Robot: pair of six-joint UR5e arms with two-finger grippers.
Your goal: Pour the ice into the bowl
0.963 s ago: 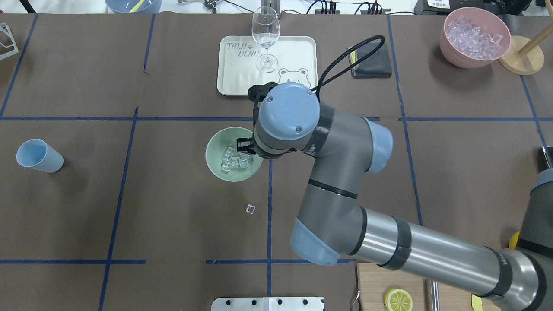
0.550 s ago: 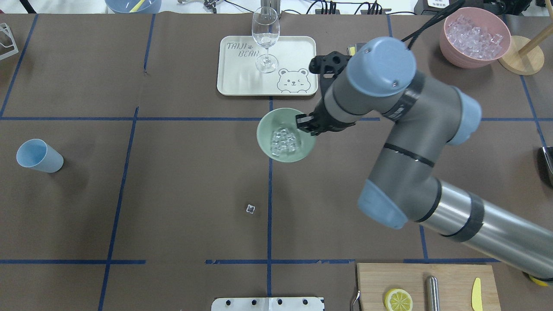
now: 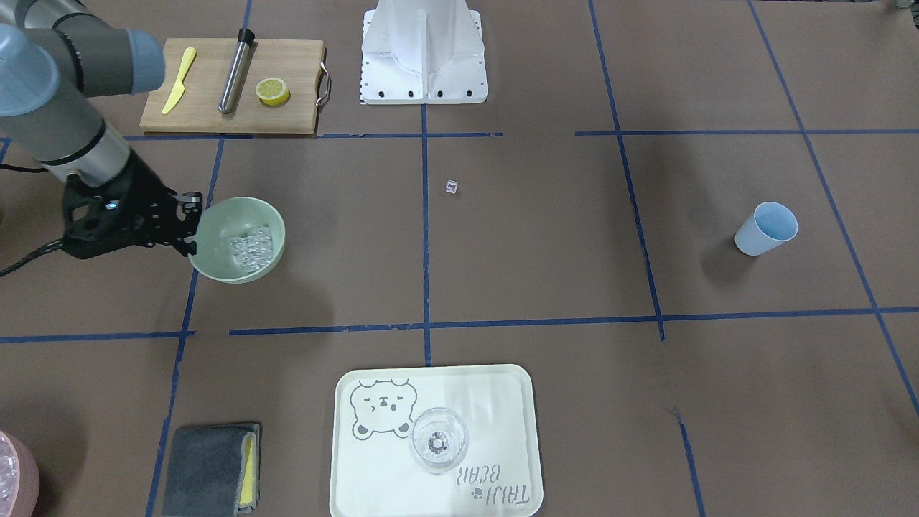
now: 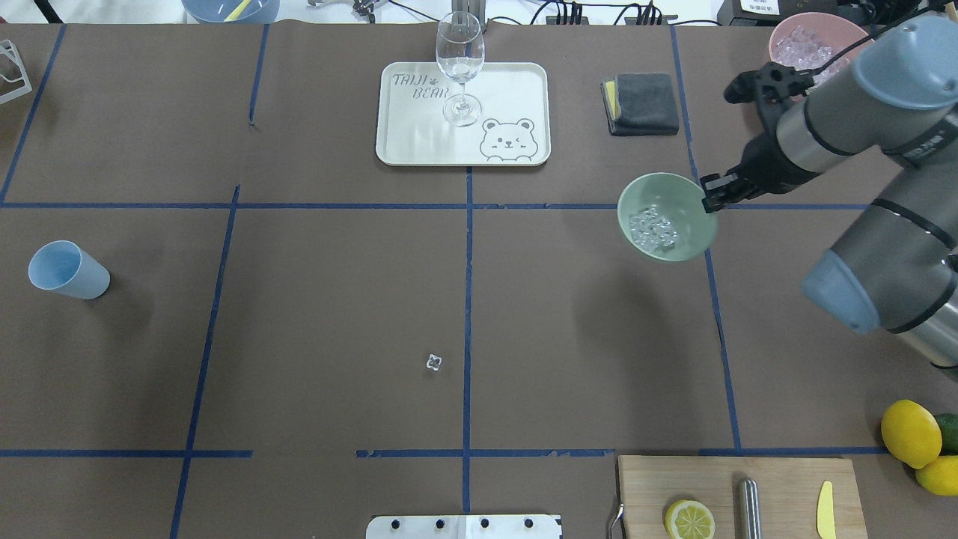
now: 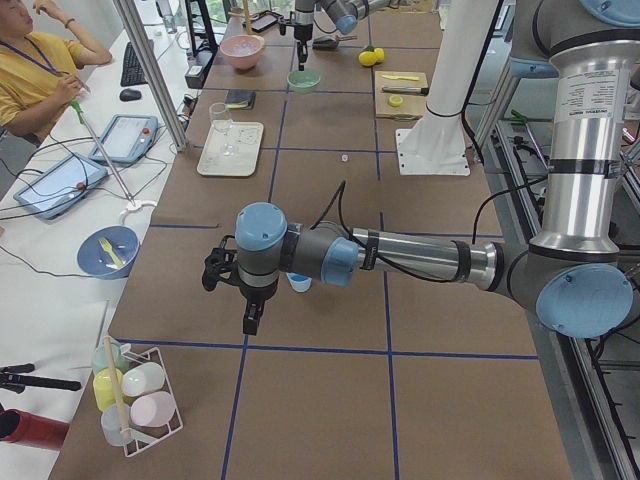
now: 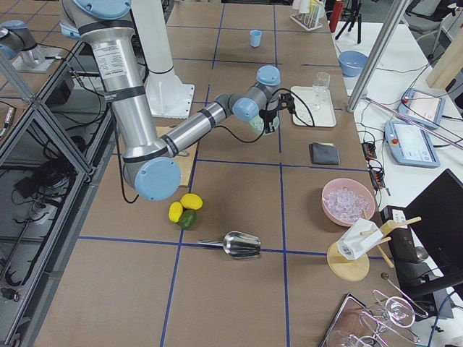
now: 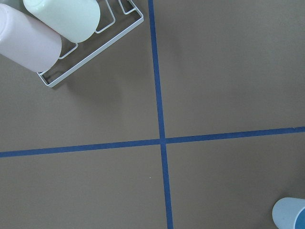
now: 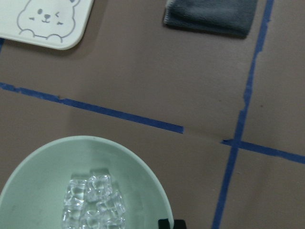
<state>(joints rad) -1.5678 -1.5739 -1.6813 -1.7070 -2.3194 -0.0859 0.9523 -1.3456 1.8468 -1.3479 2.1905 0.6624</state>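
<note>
Brown paper tabletop (image 4: 337, 314) w/ blue tape grid, in lab. 1 bowl (image 4: 688, 233), ice (image 4: 653, 228) inside, rim clamped by right gripper (image 4: 709, 201), near grey cloth (image 4: 645, 103). 1 stray cube (image 4: 433, 362) mid-table, 1 blue cup (image 4: 67, 271). Left gripper (image 5: 250, 318): can't tell.

Brown table (image 4: 299, 314), blue tape grid (image 4: 466, 299)
</note>
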